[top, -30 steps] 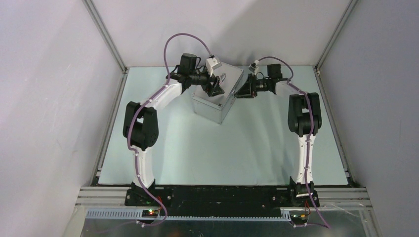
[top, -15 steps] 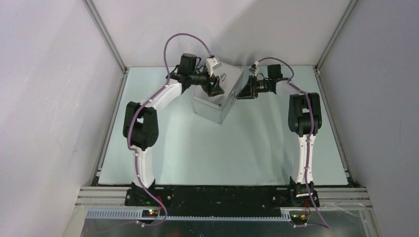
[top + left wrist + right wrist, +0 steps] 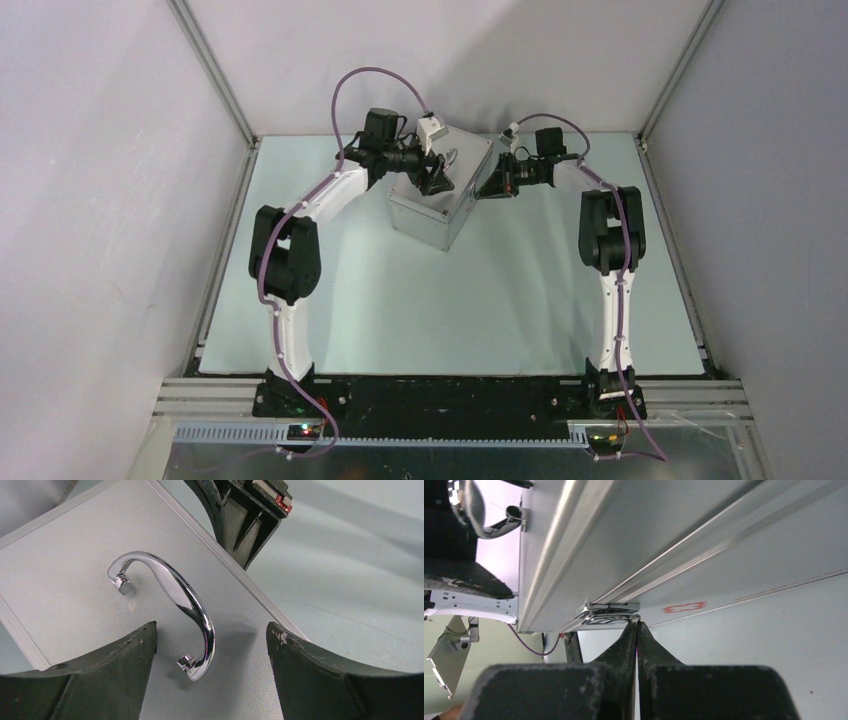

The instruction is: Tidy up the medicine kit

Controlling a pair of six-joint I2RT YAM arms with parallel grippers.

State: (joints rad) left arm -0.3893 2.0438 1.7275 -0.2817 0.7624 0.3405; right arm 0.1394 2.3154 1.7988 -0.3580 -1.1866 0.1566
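Latch sits at my right end effector's joined tips; I'd lever gently, left end effector spread over handle.

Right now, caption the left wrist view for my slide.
Left gripper, jaws open, hovers over the curved chrome handle on the medicine kit lid.

Red "E3" mark on medicine kit

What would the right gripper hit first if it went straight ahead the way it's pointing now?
The metal latch on the front of the medicine kit. The shut right gripper has its tips right at that latch's edge, seemingly touching it, though depth is hard to judge.
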